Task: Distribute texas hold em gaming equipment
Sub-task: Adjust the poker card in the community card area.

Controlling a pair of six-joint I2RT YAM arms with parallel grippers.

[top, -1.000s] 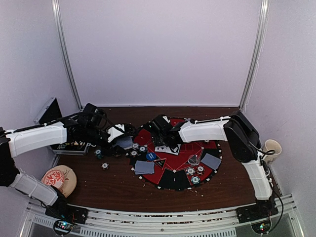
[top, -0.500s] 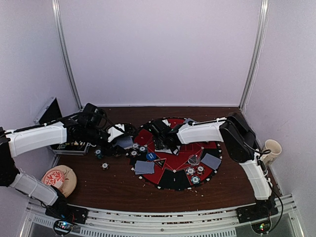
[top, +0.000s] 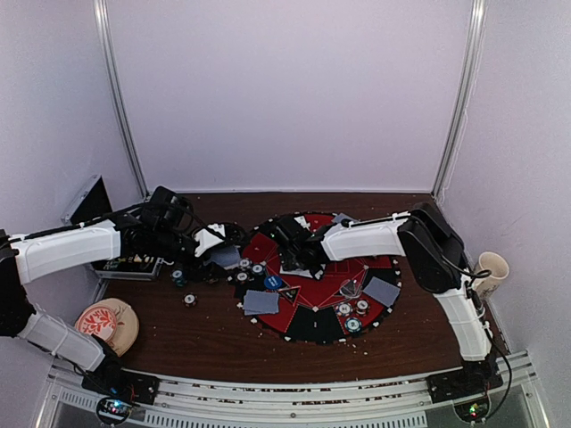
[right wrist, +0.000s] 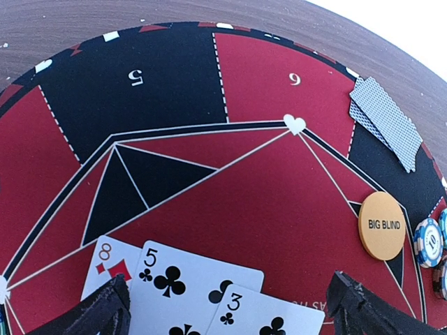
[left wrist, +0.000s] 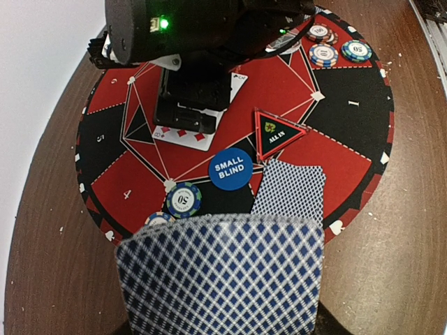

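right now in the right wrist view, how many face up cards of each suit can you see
clubs: 2 (5 of clubs, 3 of clubs)
diamonds: 1 (8 of diamonds)
total: 3

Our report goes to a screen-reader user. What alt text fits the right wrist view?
The open right gripper frames three face-up cards (8 of diamonds, 5 and 3 of clubs) on the red-and-black mat. An orange BIG BLIND disc, chips and face-down cards lie at right.
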